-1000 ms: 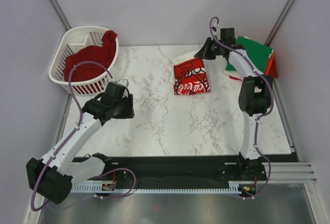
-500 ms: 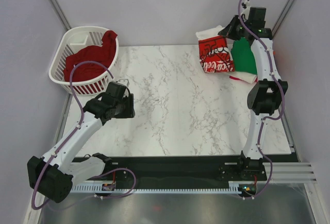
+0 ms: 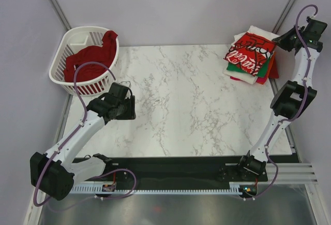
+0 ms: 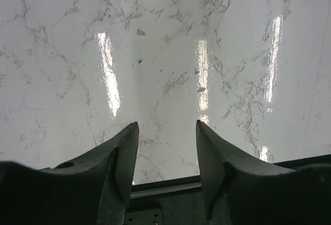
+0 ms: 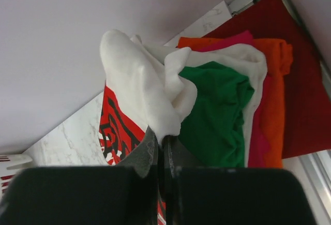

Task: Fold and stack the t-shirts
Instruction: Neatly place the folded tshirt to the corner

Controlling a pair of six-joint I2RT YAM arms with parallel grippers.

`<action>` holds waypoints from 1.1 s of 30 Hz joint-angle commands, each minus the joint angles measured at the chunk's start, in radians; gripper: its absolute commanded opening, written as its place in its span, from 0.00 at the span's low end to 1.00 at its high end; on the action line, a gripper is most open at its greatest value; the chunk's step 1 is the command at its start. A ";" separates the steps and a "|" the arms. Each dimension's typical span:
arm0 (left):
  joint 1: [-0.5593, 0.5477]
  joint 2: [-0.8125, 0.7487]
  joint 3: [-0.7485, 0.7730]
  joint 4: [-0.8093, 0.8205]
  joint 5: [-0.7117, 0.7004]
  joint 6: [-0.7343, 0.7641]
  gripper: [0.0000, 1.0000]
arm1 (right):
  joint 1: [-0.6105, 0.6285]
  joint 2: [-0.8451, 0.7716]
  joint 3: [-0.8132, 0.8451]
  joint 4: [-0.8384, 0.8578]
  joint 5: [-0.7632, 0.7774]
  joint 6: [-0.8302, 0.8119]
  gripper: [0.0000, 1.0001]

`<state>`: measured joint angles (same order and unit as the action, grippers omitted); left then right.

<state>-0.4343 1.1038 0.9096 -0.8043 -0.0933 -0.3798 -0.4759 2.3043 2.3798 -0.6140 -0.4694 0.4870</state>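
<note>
Top external shows open marble across the middle and near side of the desk. A white basket with a dark red t-shirt sits at the far-left corner, and the stack of t-shirts lies at the far-right corner, close to the frame post. The left arm hangs near the basket, with the left jaws partly apart above bare marble, holding nothing. The right arm stretches to the far-right corner. The right jaws pinch a white fold of the Coca-Cola t-shirt, which lies atop the green t-shirt and the orange t-shirt.
</note>
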 commanded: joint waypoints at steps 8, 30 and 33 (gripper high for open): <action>-0.007 0.018 0.000 0.033 0.010 0.021 0.56 | -0.012 0.109 -0.166 0.194 0.069 0.044 0.00; -0.018 0.002 0.002 0.034 0.006 0.022 0.55 | -0.023 0.055 -0.470 0.298 0.429 0.053 0.54; -0.026 -0.015 0.000 0.034 0.004 0.021 0.55 | -0.024 -0.040 -0.518 0.272 0.576 0.058 0.84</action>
<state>-0.4503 1.1236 0.9092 -0.8005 -0.0925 -0.3798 -0.4488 2.3295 1.9236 -0.2005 -0.1490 0.4988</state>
